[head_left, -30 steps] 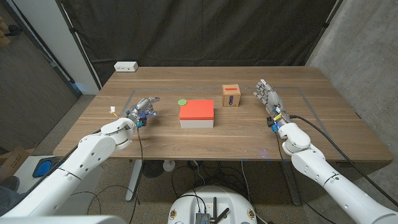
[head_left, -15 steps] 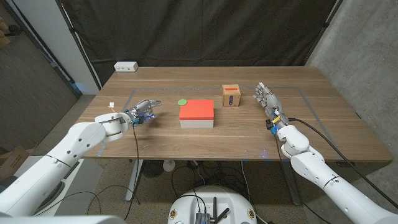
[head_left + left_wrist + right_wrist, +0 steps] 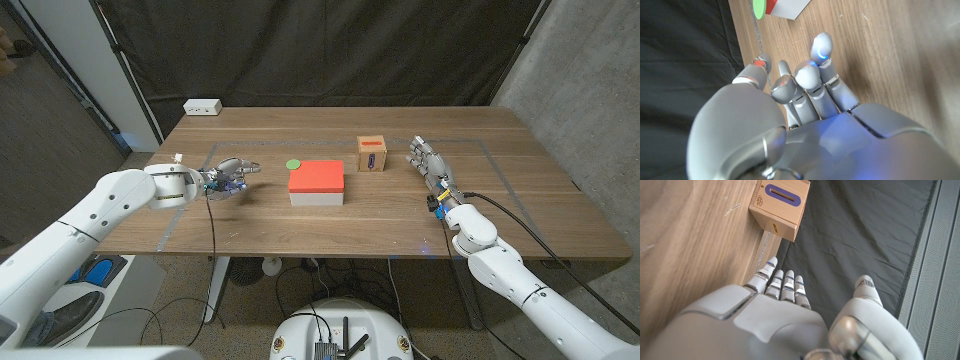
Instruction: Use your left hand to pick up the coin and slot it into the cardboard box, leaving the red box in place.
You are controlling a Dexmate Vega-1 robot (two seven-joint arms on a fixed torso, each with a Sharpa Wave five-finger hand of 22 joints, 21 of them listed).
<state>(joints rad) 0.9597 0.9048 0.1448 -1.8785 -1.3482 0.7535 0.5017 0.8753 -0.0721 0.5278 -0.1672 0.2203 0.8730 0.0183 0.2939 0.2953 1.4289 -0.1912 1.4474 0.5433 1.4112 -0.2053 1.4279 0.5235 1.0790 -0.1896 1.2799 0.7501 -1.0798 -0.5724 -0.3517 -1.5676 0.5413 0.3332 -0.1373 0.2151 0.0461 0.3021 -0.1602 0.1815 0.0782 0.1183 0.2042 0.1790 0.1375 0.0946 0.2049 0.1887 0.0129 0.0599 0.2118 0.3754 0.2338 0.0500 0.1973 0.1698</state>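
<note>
The green coin (image 3: pixel 293 165) lies flat on the far left corner of the red box (image 3: pixel 317 183), which has a red top and white sides. To the right of it stands the cardboard box (image 3: pixel 372 154) with a red-rimmed slot (image 3: pixel 782 195) in its top. My left hand (image 3: pixel 228 178) hovers left of the coin, a hand's length away, fingers apart and reaching toward it, holding nothing. In the left wrist view the coin (image 3: pixel 759 7) and a corner of the red box (image 3: pixel 785 6) lie beyond my fingertips (image 3: pixel 821 46). My right hand (image 3: pixel 428 160) stands open right of the cardboard box (image 3: pixel 781 207).
A small white box (image 3: pixel 203 106) sits at the table's far left edge. A faint taped outline (image 3: pixel 480 150) runs around the work area. A dark curtain hangs behind the table. A cable (image 3: pixel 213 215) dangles from my left wrist over the near edge.
My left forearm has swung outward and lifted, now reaching in from the left side. The left hand itself stays nearly in place, left of the coin. The right hand barely shifted.
</note>
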